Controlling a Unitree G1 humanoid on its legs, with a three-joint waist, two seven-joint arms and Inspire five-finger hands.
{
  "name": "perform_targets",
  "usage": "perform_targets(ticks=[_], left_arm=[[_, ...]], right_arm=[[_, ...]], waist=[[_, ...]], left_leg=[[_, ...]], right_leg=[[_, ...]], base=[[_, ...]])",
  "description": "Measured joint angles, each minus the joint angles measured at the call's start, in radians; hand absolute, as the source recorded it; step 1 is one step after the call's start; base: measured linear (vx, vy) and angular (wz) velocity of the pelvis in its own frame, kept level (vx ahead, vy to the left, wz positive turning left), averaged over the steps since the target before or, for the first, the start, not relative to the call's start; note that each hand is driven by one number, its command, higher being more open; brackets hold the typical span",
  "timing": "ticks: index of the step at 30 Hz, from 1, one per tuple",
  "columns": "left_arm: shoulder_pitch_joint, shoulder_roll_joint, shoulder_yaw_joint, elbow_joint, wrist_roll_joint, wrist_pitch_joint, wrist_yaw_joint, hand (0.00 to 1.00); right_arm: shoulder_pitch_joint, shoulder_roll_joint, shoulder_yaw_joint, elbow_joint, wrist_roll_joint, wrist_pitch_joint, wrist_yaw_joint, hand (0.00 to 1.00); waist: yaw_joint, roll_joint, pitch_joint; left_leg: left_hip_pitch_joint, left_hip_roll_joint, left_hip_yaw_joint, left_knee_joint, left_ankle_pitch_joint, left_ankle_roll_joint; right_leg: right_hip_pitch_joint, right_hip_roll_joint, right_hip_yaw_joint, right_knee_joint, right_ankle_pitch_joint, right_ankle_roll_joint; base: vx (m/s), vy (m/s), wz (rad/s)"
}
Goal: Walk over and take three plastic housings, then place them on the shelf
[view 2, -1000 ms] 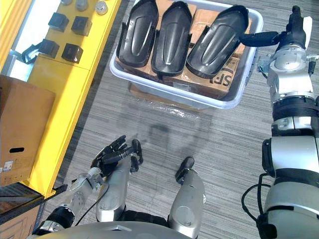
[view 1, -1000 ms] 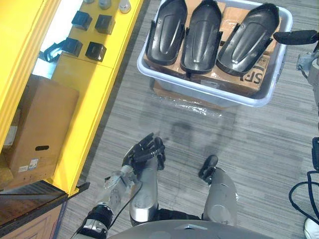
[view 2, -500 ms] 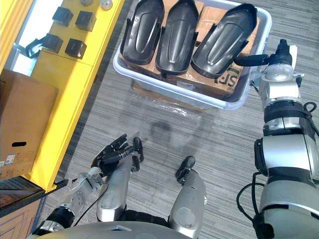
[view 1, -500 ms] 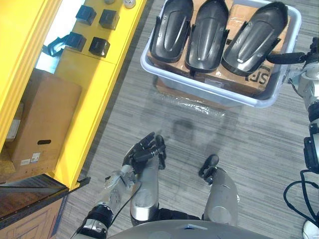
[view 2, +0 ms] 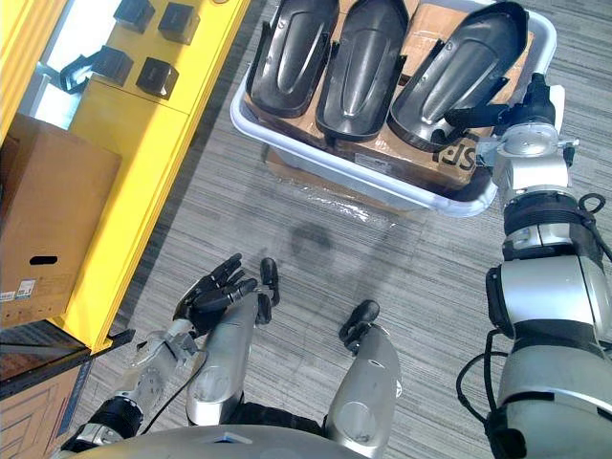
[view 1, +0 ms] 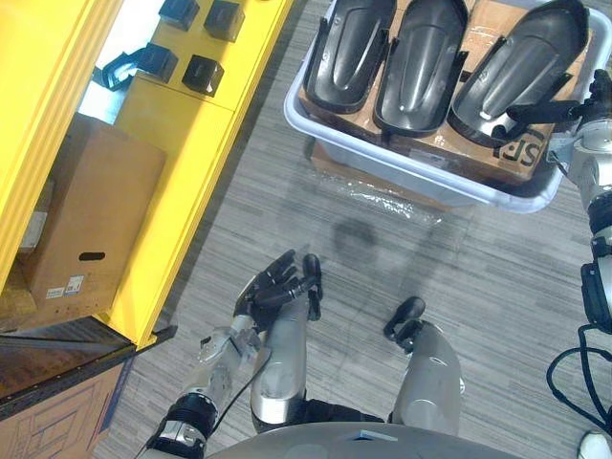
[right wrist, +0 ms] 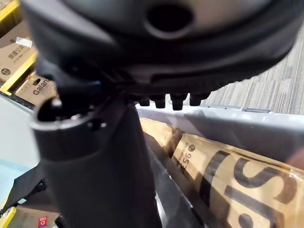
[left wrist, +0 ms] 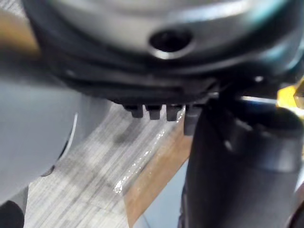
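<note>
- Several small black blocks [view 1: 203, 73] sit on top of the yellow shelf [view 1: 182, 153] at the far left. A cardboard box [view 1: 96, 220] stands in the bay beneath them.
- The left hand [view 1: 277, 287] hangs low over the grey floor [view 1: 459, 277], near the shelf's corner and well apart from the bin. Its fingers are loosely spread and hold nothing.
- The left wrist view adds detail from floor level: a shiny strip of plastic film [left wrist: 142, 156] with a brown cardboard edge [left wrist: 156, 175] just beside it.
- Right of centre, a pale bin [view 1: 382, 158] rests on that film and cardboard.
- Three plastic housings [view 1: 421, 57], black and shell-shaped, lie side by side inside the bin on printed cardboard boxes [view 2: 449, 153]. All three are in the bin, not on the shelf.
- The right hand [view 2: 529, 107] is at the bin's near right corner. Its thumb stands apart from the fingers, reaching across the rim over the near end of the rightmost housing [view 2: 469, 62]. Whether the thumb touches it cannot be told.
- The right eye view takes in that hand whole, white cover on the back included, while in the left eye view it sits at the very edge.
- The right wrist view shows the dark thumb [right wrist: 95, 161] close up. Past it are the bin's pale wall and the printed boxes inside.
</note>
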Motion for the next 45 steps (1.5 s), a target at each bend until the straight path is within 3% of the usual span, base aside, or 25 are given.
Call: perform_targets(ticks=[10,14,29,32,36,41,43,45], left_arm=[[0.0,0.003,0.0,0.009,0.0,-0.004,0.002,1.0],[0.0,0.003,0.0,0.011,0.0,-0.005,0.002,1.0],[0.016,0.004,0.008,0.017,-0.003,-0.002,0.021,1.0],[0.021,0.004,0.009,0.017,0.0,-0.006,0.028,1.0],[0.06,0.003,-0.002,-0.006,0.003,-0.059,0.074,1.0],[0.158,0.003,0.011,-0.277,-0.014,-0.039,0.182,1.0],[0.159,0.003,0.042,-0.435,-0.014,-0.037,0.221,1.0],[0.125,0.009,0.056,-0.514,-0.014,-0.037,0.237,1.0]], right_arm=[[-0.009,-0.014,0.011,0.044,-0.051,0.08,-0.004,0.0],[-0.011,-0.013,0.016,0.072,-0.151,0.109,-0.005,0.0],[-0.022,-0.011,-0.035,0.102,-0.207,0.162,-0.045,0.0],[-0.022,-0.011,-0.044,0.099,-0.242,0.152,-0.07,0.0],[-0.018,-0.009,-0.045,0.035,-0.303,0.142,-0.161,0.0],[0.063,-0.008,-0.118,-0.203,-0.457,0.019,-0.261,0.0],[0.128,0.019,-0.159,-0.334,-0.557,-0.054,-0.294,0.0],[0.165,0.061,-0.171,-0.404,-0.6,-0.089,-0.312,0.0]], waist=[[0.0,0.002,-0.001],[0.001,0.003,-0.002],[-0.01,0.005,-0.003],[-0.013,0.005,-0.003],[-0.03,0.004,-0.003],[-0.06,-0.004,0.002],[-0.076,-0.018,0.01],[-0.084,-0.037,0.006]], left_leg=[[0.0,-0.001,-0.007,0.01,-0.004,-0.001],[0.0,-0.001,-0.009,0.01,-0.005,-0.001],[0.022,-0.013,-0.018,0.007,-0.004,0.002],[0.025,-0.013,-0.017,0.005,-0.003,0.003],[0.057,-0.014,-0.006,-0.014,-0.001,0.002],[0.139,-0.025,0.005,-0.079,0.014,-0.008],[0.196,-0.026,0.003,-0.125,0.029,-0.016],[0.239,-0.027,0.004,-0.161,0.041,-0.022]], right_leg=[[0.003,-0.005,-0.004,0.015,-0.012,0.001],[0.007,-0.005,-0.008,0.015,-0.014,0.001],[0.039,-0.015,-0.02,0.014,-0.015,0.002],[0.041,-0.015,-0.02,0.013,-0.014,0.002],[0.063,-0.007,-0.014,-0.004,-0.011,0.006],[0.128,0.0,-0.016,-0.04,-0.008,0.01],[0.182,0.011,-0.027,-0.064,-0.005,0.013],[0.22,0.017,-0.032,-0.088,-0.004,0.014]], base=[[0.0,-0.019,0.01],[0.0,-0.009,0.0],[-0.01,-0.005,0.01],[0.0,0.0,0.0],[0.01,-0.02,-0.05],[0.04,-0.022,-0.02],[0.06,-0.043,0.05],[0.05,-0.04,0.02]])
